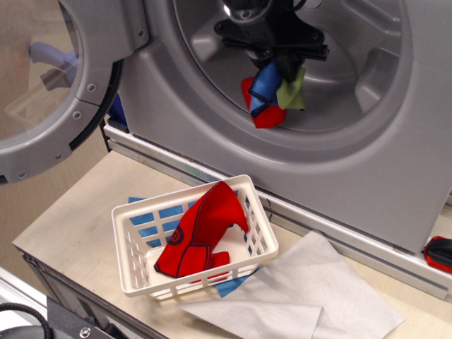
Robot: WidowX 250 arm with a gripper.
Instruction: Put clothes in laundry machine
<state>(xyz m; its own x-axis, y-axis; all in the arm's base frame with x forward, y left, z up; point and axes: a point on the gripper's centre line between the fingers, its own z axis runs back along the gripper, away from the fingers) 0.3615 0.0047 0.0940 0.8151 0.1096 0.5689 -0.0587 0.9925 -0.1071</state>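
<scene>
My gripper [277, 62] is inside the round drum mouth of the silver-grey laundry machine [367, 141]. It is shut on a bunch of clothes [272, 95]: a blue, a red and a yellow-green piece hang from it above the drum floor. Another red cloth with dark edging [201, 229] lies in the white lattice basket [131, 272] on the table below. The porthole door [49, 92] stands open at the left.
A large pale grey sheet [311, 296] lies on the table to the right of the basket. A blue piece [152, 219] lies under the basket. A red and black object [439, 253] sits at the right edge. The washer's front sill runs behind the basket.
</scene>
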